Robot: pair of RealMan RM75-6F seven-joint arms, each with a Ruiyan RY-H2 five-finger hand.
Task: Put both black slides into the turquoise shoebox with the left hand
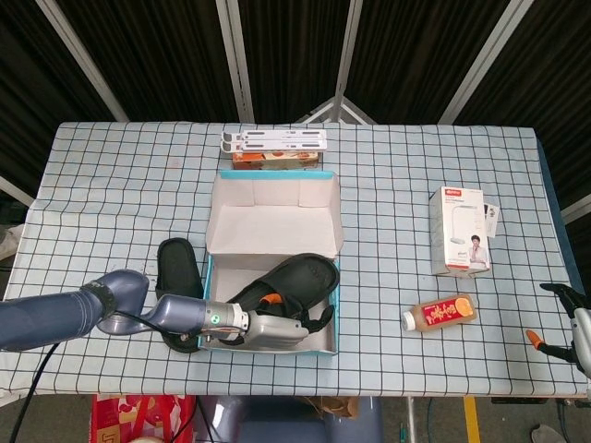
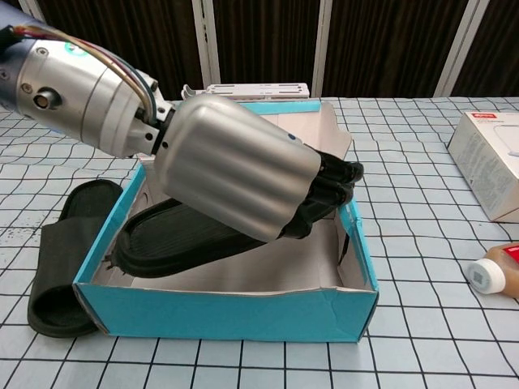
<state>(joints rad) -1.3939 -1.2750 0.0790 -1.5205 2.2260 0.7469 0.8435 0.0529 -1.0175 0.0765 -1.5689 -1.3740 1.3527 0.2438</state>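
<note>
The first black slide (image 2: 186,243) lies tilted inside the turquoise shoebox (image 2: 243,312), its heel end low near the box's left front corner and its toe end raised under the left hand (image 2: 243,182). The left hand's fingers are curled around that raised end, so the slide is gripped — the chest view shows the dark fingertips (image 2: 336,174) wrapped over its far edge. By my reading this is the placing step for the first slide: it is within the walls but not yet let go, and whether its sole rests flat on the box floor cannot be told.

The second black slide (image 1: 177,268) lies on the table just outside the box wall, behind and to the outer side of the left hand's wrist.

The next move likely calls for the fingers to spread, the hand to lift clear without dragging the slide out, then a reach back across the wall — a short one — to the second slide.

The right hand (image 1: 568,323) rests well apart at the table's right edge; its fingers look spread, holding nothing.
</note>
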